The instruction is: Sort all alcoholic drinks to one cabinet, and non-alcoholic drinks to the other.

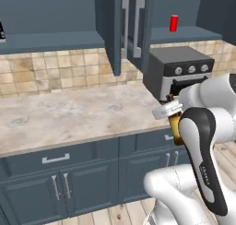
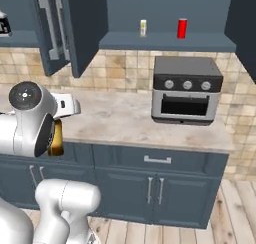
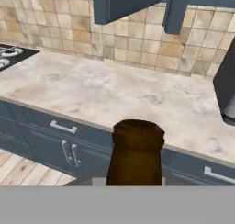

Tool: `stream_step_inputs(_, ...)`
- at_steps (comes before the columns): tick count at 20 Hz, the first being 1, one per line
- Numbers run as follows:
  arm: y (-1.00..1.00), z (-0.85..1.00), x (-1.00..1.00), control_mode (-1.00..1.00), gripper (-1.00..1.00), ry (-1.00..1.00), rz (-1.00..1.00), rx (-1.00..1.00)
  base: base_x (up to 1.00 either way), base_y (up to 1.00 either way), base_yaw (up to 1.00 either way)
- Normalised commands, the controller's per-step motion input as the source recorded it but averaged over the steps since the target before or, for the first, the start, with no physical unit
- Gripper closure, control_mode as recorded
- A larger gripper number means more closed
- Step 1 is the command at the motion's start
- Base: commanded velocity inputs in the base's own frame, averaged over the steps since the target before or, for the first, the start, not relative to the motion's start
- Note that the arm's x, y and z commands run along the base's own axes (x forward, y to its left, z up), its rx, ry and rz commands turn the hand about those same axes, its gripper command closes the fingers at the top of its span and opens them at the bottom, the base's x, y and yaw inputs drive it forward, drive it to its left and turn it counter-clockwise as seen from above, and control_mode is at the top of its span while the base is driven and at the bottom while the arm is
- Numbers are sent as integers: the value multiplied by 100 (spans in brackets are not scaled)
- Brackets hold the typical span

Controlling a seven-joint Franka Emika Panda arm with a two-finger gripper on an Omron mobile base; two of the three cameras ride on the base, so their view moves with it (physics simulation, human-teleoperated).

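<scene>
My gripper (image 1: pixel 169 112) is shut on the brown beer bottle (image 1: pixel 175 127), held out in front of the counter's edge, about level with the top drawers. The bottle (image 2: pixel 56 140) hangs beside my forearm, and its brown neck (image 3: pixel 137 154) rises at the bottom of the hand view, hiding the fingertips. On the shelf of the right cabinet (image 2: pixel 165 40) stand a red can (image 2: pixel 182 28) and a cream-white can (image 2: pixel 143 28). The red can (image 1: pixel 174 23) also appears in the left base view. The liquor bottle (image 1: pixel 1 32) stands on the left cabinet's shelf (image 1: pixel 50 39).
A toaster oven (image 1: pixel 179 72) sits on the marble counter (image 1: pixel 69 113) under the right cabinet. Open cabinet doors (image 1: pixel 113 30) jut out above the counter's middle. A black stove top (image 3: pixel 9 53) lies at the counter's far left. Drawers and base cabinets line the front.
</scene>
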Motion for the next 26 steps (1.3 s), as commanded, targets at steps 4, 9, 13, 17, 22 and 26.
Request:
stream_step_inputs(4,0,0,0,100,100,0,0,0,-14,100,0)
stream_step_inputs(9,0,0,0,100,100,0,0,0,-1,95,0)
stream_step_inputs(13,0,0,0,100,100,0,0,0,40,49,0)
stream_step_inputs(17,0,0,0,100,100,0,0,0,63,37,-2)
stream_step_inputs(22,0,0,0,100,100,0,0,0,82,32,-4)
stream_step_inputs(26,0,0,0,100,100,0,0,0,91,34,-5)
